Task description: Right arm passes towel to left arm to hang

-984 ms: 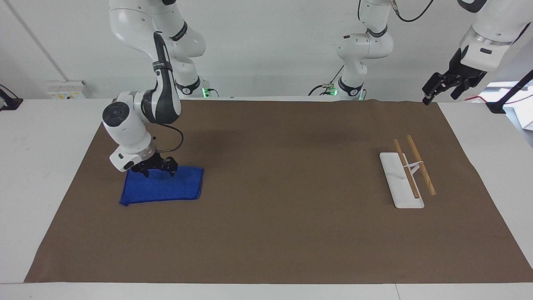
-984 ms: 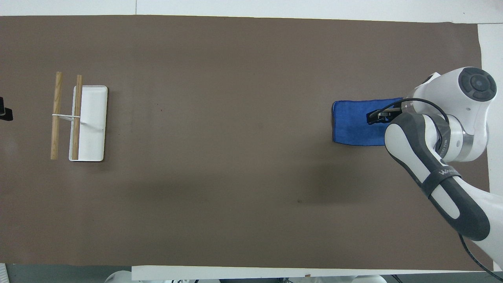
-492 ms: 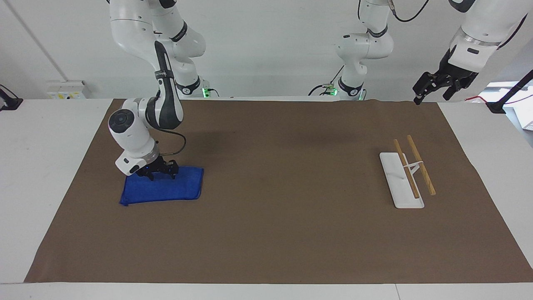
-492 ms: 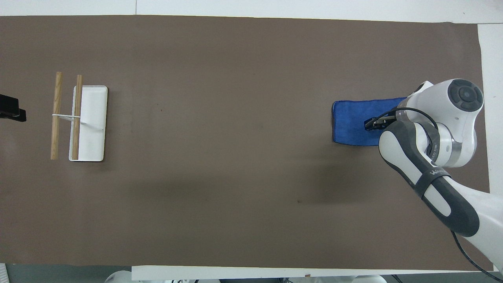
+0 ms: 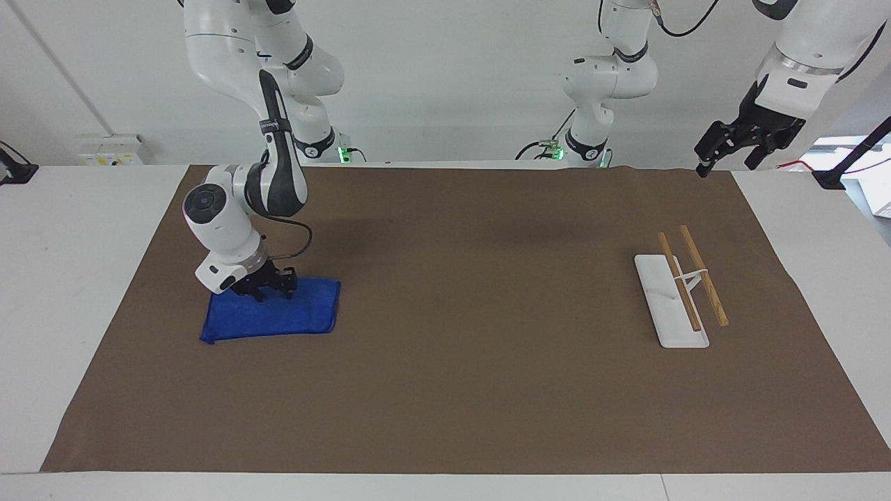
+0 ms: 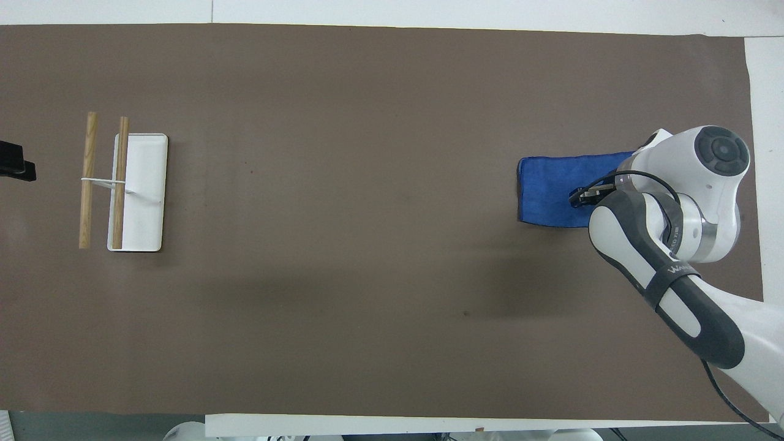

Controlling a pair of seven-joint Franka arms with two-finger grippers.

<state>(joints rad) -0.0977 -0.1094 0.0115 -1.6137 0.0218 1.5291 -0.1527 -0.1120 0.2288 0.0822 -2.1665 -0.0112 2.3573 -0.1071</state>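
Resting on 1 towel, right tool gapes; left tool open.

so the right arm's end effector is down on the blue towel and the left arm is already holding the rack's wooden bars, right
Not quite. The right end effector is down on the towel, but the left end effector hangs in the air, clear of the rack; the facing view shows it.

blue towel, flat on mat, right arm's end
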